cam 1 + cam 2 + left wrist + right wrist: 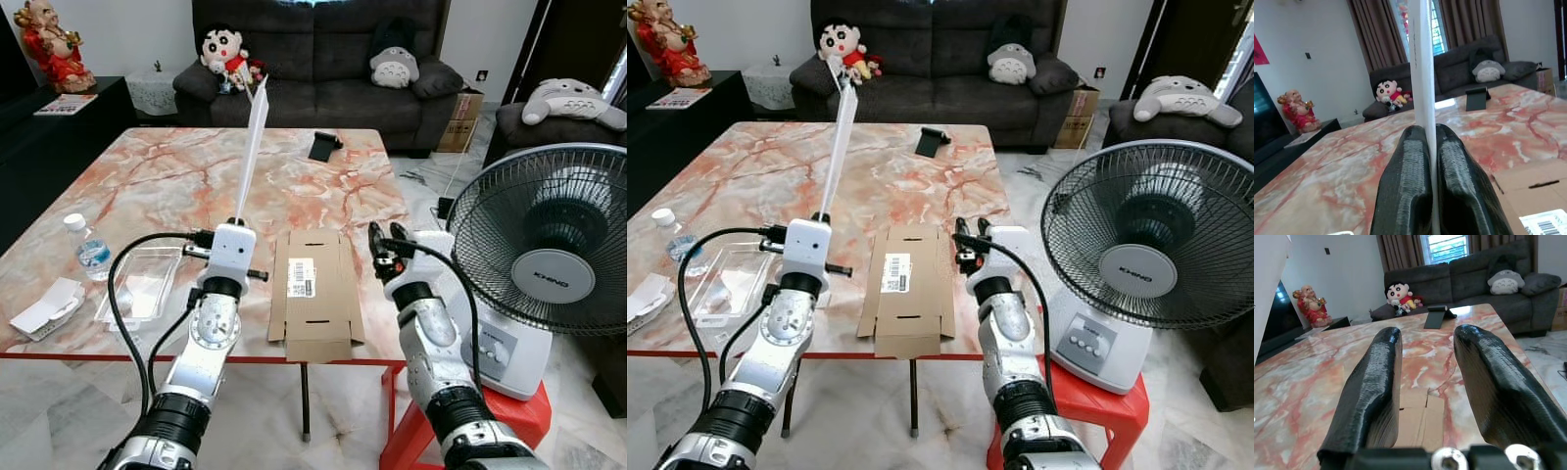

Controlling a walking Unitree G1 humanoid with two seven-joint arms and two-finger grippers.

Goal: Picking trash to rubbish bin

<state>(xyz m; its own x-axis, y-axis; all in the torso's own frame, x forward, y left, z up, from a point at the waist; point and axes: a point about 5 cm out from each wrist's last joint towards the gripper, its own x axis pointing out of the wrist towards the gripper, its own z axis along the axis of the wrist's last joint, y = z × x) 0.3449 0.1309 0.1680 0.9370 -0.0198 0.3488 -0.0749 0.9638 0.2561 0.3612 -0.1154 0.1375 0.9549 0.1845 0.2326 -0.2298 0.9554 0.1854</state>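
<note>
Carrying seemed underway: left gripper (235, 221) jaws pinched an upright white card (252, 147), right gripper (378, 245) jaws spread empty, bin-finding next.

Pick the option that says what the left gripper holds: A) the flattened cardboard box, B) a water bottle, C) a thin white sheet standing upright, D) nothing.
C: the left gripper is shut on a thin white sheet that rises edge-on above the table, pinched between its fingers.

You get bright, even daylight from the window (1436, 27) behind the sofa; it glares on the polished worktop (176, 181). Head views are sharp; close fingers (1371, 401) look soft.
</note>
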